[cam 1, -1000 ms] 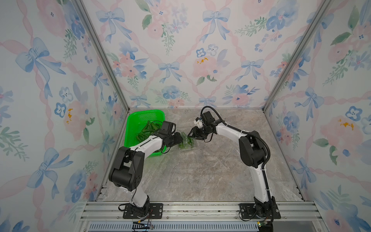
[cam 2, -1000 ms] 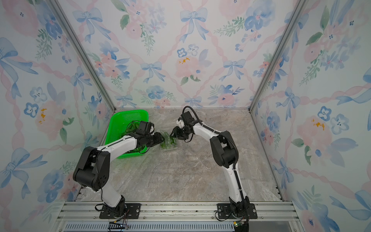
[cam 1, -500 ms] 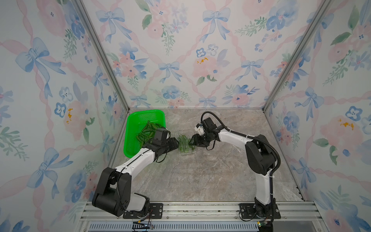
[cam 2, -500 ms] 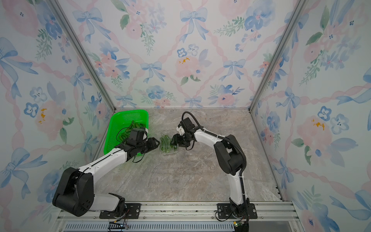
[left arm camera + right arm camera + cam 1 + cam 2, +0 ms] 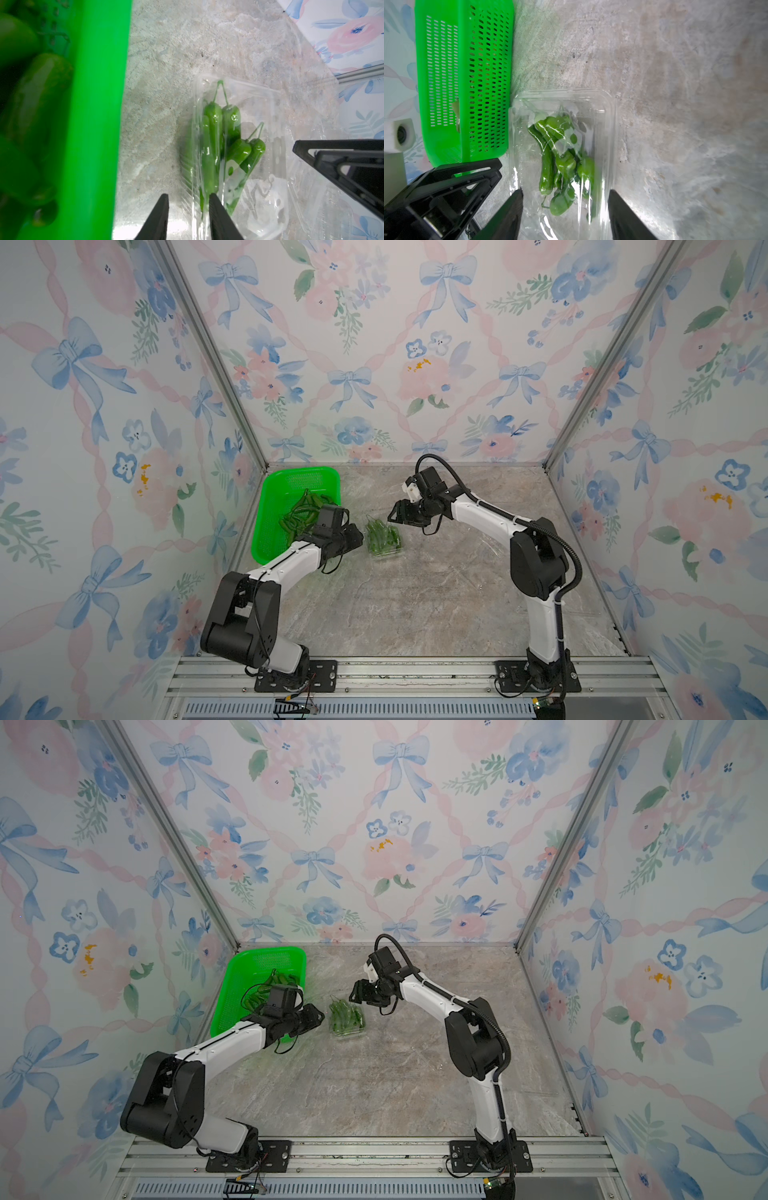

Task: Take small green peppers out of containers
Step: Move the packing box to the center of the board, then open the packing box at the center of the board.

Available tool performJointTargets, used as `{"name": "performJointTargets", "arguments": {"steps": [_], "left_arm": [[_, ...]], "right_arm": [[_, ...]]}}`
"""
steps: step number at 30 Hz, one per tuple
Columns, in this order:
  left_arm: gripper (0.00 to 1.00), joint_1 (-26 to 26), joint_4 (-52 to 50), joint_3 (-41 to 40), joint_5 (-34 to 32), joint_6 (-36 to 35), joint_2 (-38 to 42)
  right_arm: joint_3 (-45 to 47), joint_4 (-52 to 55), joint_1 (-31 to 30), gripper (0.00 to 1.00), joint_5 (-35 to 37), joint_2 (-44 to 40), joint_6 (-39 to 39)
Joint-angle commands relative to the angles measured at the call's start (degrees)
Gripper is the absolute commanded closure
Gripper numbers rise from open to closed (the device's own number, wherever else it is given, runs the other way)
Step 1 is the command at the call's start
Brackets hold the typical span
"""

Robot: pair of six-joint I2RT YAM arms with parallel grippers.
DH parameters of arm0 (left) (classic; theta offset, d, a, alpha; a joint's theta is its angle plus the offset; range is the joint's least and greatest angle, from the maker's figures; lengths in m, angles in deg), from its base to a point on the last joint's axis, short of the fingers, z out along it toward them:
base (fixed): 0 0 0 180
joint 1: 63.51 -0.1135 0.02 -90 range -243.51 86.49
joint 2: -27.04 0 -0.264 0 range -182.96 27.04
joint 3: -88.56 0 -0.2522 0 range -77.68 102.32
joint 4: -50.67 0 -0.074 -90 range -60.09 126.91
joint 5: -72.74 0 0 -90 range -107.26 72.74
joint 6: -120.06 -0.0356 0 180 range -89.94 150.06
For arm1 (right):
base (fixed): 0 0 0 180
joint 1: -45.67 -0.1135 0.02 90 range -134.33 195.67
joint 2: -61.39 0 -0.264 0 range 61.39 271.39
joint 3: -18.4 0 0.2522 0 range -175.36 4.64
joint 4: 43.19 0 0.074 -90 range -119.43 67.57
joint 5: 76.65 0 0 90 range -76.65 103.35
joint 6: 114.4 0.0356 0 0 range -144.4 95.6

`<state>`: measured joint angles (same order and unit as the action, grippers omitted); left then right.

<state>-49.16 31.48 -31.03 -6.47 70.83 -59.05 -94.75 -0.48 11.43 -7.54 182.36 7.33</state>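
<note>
On the marble tabletop (image 5: 415, 605), near its middle, I see one clear plastic container (image 5: 385, 556) lying flat. A handful of small green peppers (image 5: 380, 536) is packed inside, glossy and dark, with thin stems at the far end. Just to its left, against the side wall, sits a bright green basket (image 5: 282, 493) with loose peppers (image 5: 303, 512) heaped in it.

My left gripper (image 5: 359, 541) reaches in low from the basket side. Its wrist view shows the left gripper (image 5: 187, 197) with only a slim gap between its fingers. They sit astride the container (image 5: 266, 207) at its side rim, beside the small green peppers (image 5: 209, 145). I cannot tell whether either finger touches the plastic.

My right gripper (image 5: 395, 516) hangs at the container's far end. Seen from the wrist, the right gripper (image 5: 564, 193) has its fingers spread wide, one at each long side of the container (image 5: 609, 124), holding nothing.
</note>
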Motion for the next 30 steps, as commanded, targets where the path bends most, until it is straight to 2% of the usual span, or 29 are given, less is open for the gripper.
{"name": "performJointTargets", "arguments": {"steps": [1,6,14,30], "left_arm": [[0.66,-3.2,-0.5,0.4,2.0,-3.4,-3.3],[0.65,-5.9,-0.5,1.5,4.4,-5.7,-3.4],[0.65,-5.4,0.2,3.7,8.1,-5.5,-7.0],[0.66,-5.1,4.1,3.8,11.5,-4.4,-9.2]], "right_arm": [[-2.9,4.7,-0.2,0.35,2.0,2.8,0.9],[-5.3,6.3,0.0,0.34,2.9,4.0,1.2],[-10.0,9.3,0.0,0.35,2.3,6.4,1.4],[-10.0,7.2,0.0,0.35,-1.0,7.8,3.0]]}}
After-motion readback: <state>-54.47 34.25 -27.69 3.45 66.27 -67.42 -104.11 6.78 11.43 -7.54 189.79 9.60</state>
